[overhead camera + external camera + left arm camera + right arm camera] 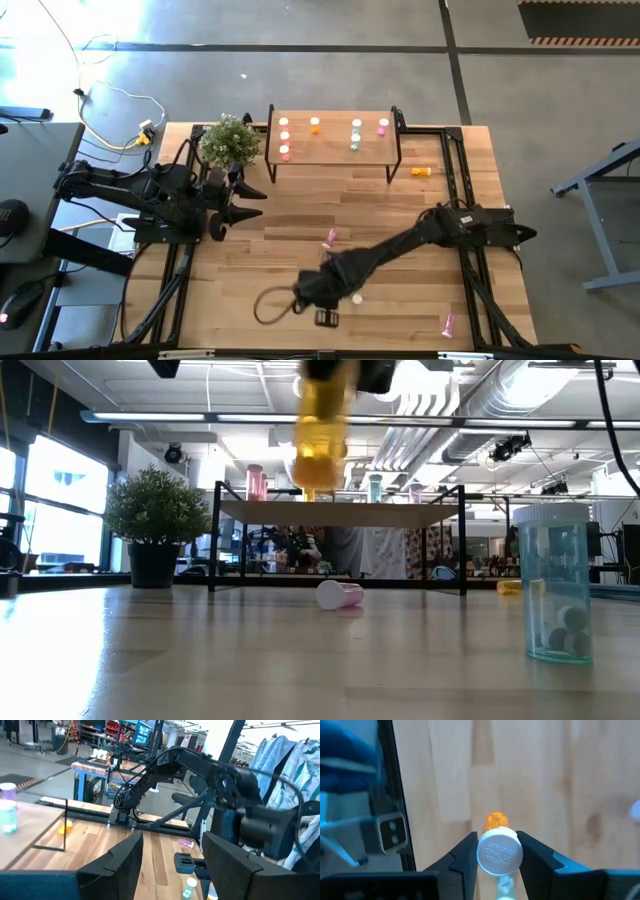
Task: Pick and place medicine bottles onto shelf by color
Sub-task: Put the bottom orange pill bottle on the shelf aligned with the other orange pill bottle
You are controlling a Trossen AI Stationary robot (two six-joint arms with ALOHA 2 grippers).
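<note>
Carrying this orange bottle (496, 822) over to the shelf (330, 148) means keeping my squeeze steady and heading for the orange one (315, 125) already up there, not the pink or green rows. My right end effector (499, 851) is clamped on it just under the white cap, lifted off the surface, well short of the shelf. My left end effector (170, 865) sits parked wide by the plant (230, 141).

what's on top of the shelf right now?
On the shelf: three pink bottles in a column, an orange one, two pale green, another pink. The low view's raised orange bottle hides some.
</note>
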